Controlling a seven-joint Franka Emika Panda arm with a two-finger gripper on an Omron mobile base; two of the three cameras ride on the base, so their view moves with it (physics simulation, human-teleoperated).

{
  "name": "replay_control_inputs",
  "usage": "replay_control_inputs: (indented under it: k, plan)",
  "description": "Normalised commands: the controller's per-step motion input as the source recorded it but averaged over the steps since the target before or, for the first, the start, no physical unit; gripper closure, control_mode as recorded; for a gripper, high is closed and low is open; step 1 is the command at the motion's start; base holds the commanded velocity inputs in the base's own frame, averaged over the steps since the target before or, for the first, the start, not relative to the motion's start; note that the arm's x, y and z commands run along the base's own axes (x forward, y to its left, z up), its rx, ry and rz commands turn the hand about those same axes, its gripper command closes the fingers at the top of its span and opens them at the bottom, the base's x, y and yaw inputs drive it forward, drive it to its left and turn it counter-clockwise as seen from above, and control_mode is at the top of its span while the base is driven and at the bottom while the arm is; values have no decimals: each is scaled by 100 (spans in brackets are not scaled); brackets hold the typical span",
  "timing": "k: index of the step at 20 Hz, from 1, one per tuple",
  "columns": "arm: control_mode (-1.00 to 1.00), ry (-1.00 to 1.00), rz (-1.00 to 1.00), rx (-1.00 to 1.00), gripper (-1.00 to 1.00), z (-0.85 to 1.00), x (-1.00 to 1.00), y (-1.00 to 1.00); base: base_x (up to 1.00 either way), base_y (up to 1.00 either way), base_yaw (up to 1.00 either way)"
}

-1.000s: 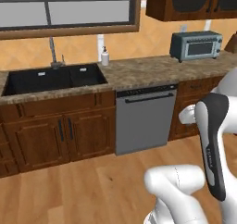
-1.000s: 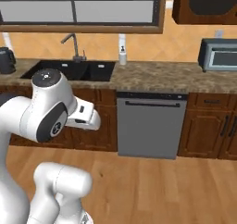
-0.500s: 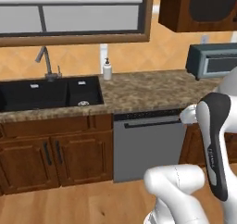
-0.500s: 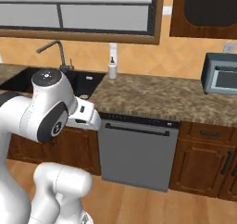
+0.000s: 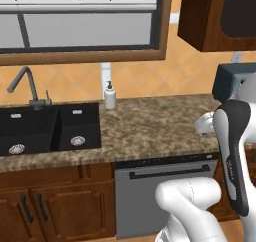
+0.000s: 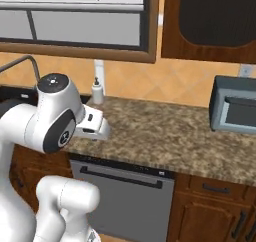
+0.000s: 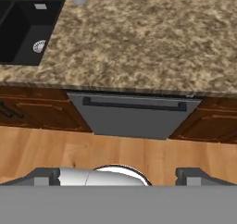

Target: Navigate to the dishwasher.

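The dishwasher [image 5: 145, 203] is a flat grey front panel under the granite counter, with a black top strip and a long dark bar handle [image 5: 169, 173]. It stands close ahead, low in the left base view, and partly behind my white arm in the right base view [image 6: 135, 206]. In the hand view the dishwasher [image 7: 132, 119] lies just below the counter edge, seen from above. My gripper [image 7: 118, 176] hangs above the floor in front of it, open, its two dark fingertips [image 7: 44, 176] wide apart with nothing between them.
A black double sink [image 5: 45, 128] with a faucet [image 5: 27, 88] lies left of the dishwasher. A white soap bottle [image 5: 110, 96] stands at the backsplash. A grey toaster oven [image 6: 235, 111] sits on the counter [image 6: 165, 136] at right. Brown cabinet doors [image 5: 55, 213] flank the dishwasher; wooden floor [image 7: 120, 151] lies below.
The whole picture has shifted: the base has driven closer to the counter, so the dishwasher and sink appear larger and nearer. The arm keeps the same pose.
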Motion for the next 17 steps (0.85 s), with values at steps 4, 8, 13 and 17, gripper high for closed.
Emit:
replay_control_inputs:
  k: [4,8,13,17]
  plan:
    - [100,0,0,0,-100,0,0,0,100,-14,-1]
    - [100,0,0,0,-100,0,0,0,100,-39,-21]
    - [100,0,0,0,-100,0,0,0,98,-76,-38]
    - [100,0,0,0,-100,0,0,0,97,-70,-41]
